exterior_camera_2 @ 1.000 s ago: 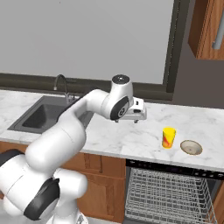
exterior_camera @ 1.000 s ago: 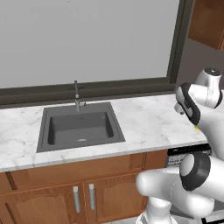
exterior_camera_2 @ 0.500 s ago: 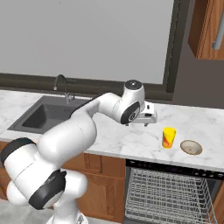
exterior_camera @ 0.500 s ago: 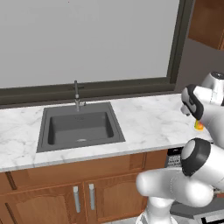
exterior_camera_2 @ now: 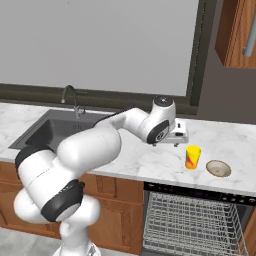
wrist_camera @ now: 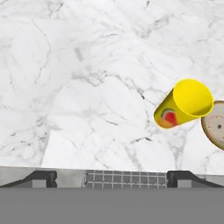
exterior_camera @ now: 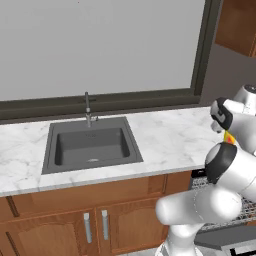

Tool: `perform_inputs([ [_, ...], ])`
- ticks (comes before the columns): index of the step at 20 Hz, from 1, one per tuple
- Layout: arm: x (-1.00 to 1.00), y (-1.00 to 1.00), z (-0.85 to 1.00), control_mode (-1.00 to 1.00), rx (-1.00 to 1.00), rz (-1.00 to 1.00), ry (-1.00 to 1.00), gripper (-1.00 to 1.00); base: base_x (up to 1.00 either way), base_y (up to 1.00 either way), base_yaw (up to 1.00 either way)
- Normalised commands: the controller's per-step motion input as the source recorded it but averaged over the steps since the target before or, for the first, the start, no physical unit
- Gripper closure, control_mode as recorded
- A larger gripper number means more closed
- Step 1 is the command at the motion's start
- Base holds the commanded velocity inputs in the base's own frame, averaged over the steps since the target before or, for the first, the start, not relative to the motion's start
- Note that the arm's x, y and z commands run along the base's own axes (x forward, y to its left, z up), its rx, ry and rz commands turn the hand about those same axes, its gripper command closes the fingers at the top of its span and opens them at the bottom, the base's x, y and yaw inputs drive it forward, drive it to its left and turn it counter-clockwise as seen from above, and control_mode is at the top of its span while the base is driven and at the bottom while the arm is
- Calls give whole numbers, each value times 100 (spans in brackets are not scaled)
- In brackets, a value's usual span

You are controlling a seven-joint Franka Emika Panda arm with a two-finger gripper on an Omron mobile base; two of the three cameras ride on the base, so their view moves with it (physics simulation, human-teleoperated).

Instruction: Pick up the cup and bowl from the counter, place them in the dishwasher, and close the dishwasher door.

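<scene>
The yellow cup (exterior_camera_2: 193,157) stands upright on the white marble counter (exterior_camera_2: 150,162), with the shallow beige bowl (exterior_camera_2: 218,168) just to its right. My gripper (exterior_camera_2: 176,142) hovers over the counter a little left of the cup and in front of it, pointing down. In the hand view the cup (wrist_camera: 186,103) lies up and to the right of my open gripper (wrist_camera: 113,178), which holds nothing. The bowl (wrist_camera: 215,125) is cut by that view's right edge. Below the counter the dishwasher (exterior_camera_2: 195,220) stands open with its wire rack showing. Its door (exterior_camera: 231,241) is folded down.
A dark grey sink (exterior_camera: 90,146) with a faucet (exterior_camera: 88,107) is set in the counter to the left. Brown cabinets (exterior_camera: 95,220) run under it. A window frame (exterior_camera_2: 195,60) backs the counter, and an upper cabinet (exterior_camera_2: 240,35) hangs at the right.
The arm has swung to the right along the counter, bringing the gripper nearer the cup. The jaws stayed open. Cup and bowl have not moved.
</scene>
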Motion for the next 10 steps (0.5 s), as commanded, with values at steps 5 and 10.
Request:
perform_inputs([
  [5,15,-34,-20,-100,0,0,1,-100,0,0,0],
  [10,24,-31,-24,-100,0,0,3,-100,0,0,0],
])
